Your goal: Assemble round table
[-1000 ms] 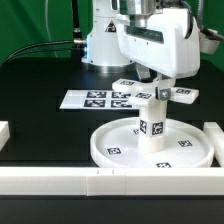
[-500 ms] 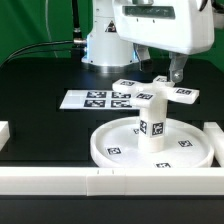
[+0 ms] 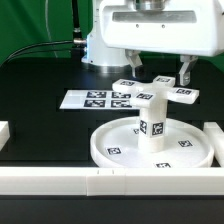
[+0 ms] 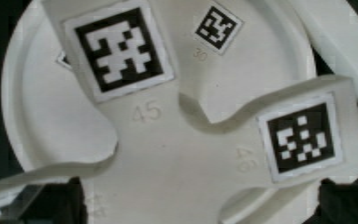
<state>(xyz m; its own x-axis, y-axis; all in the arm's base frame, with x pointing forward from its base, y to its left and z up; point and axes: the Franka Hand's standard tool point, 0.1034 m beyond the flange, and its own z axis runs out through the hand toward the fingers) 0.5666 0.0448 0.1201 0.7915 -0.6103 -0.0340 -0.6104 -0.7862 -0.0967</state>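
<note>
The large rimmed round disc (image 3: 112,148) lies flat on the black table. The short cylindrical leg (image 3: 152,126) stands upright at its centre. The cross-shaped four-armed piece (image 3: 160,93) sits on top of the leg. My gripper (image 3: 158,68) hangs just above the cross piece, open and empty, with a finger either side. In the wrist view the cross piece (image 4: 176,120) fills the frame, tags facing up. The dark fingertips (image 4: 12,203) show at the corners, and the gripper (image 4: 185,205) holds nothing.
The marker board (image 3: 95,99) lies behind the disc toward the exterior view's left. Long white rails run along the front (image 3: 60,181), with rail ends at the exterior view's right (image 3: 214,136) and left (image 3: 4,131). The arm's base (image 3: 100,45) stands at the back.
My gripper has let go of the cross piece and risen straight up off it, turning about its wrist. The cross piece stays on the leg.
</note>
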